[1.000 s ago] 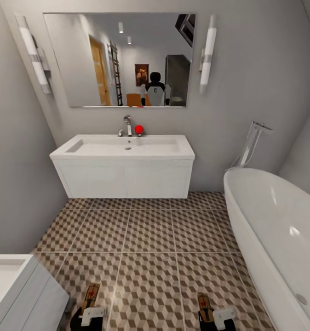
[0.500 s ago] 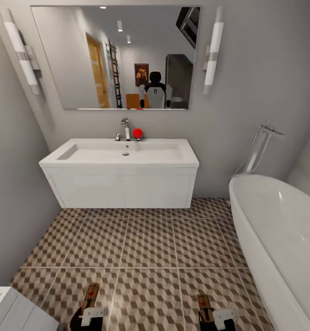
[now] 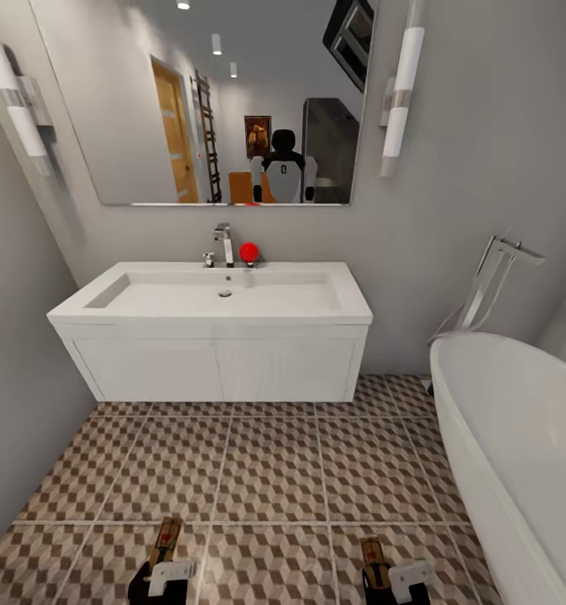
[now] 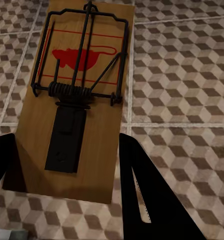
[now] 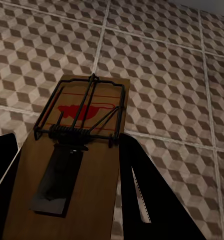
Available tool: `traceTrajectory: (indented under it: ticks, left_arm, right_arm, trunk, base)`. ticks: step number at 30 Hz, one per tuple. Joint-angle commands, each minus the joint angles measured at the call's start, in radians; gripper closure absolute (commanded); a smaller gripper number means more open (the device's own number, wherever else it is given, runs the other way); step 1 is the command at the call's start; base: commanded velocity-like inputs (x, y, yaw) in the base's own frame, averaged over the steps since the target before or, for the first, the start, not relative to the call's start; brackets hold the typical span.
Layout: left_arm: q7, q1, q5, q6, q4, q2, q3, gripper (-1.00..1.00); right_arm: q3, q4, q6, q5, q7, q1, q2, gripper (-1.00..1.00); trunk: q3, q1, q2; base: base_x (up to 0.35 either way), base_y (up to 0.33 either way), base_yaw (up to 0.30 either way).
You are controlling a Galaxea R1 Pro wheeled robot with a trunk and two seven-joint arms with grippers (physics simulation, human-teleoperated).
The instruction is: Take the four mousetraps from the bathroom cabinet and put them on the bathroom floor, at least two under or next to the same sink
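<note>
Room: brown-and-beige cube-patterned tiled bathroom floor [image 3: 275,470], wide white wall-hung sink [image 3: 212,336] ahead of us.
Left gripper [image 4: 67,165]: our fingers clamp a flat wooden mousetrap [image 4: 79,100].
Right gripper [image 5: 67,185]: clamps a second wooden mousetrap [image 5: 74,150].

black arms, white brackets, flat black claw fingers [image 4: 141,195].

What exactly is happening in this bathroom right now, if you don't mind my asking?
The robot faces the white sink with a mousetrap in each pincer. The left pincer grips one mousetrap, the right pincer another mousetrap. Both are held above the patterned bathroom floor, not yet set down. The bathtub stands on the right.
</note>
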Motion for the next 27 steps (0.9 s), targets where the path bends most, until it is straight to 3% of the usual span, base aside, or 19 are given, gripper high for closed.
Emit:
traceTrajectory:
  ticks: [1, 8, 27]
  left_arm:
    - [0.005, -0.002, 0.006, -0.005, 0.004, -0.001, -0.009, 1.0]
    - [0.005, -0.002, 0.006, -0.005, 0.004, -0.001, -0.009, 1.0]
    - [0.005, -0.002, 0.006, -0.005, 0.004, -0.005, -0.009, 1.0]
  right_arm:
    - [0.003, 0.001, -0.001, 0.007, -0.005, -0.001, 0.0, 1.0]
    - [0.003, 0.001, -0.001, 0.007, -0.005, -0.001, 0.0, 1.0]
    - [0.004, 0.002, -0.001, 0.01, -0.003, -0.001, 0.0, 1.0]
  trunk:
    - [-0.001, 0.001, 0.0]
    - [-0.001, 0.001, 0.0]
    - [-0.001, 0.001, 0.0]
  base:
    - [0.343, 0.0, 0.0]
    - [0.239, 0.0, 0.0]
    - [0.009, 0.0, 0.0]
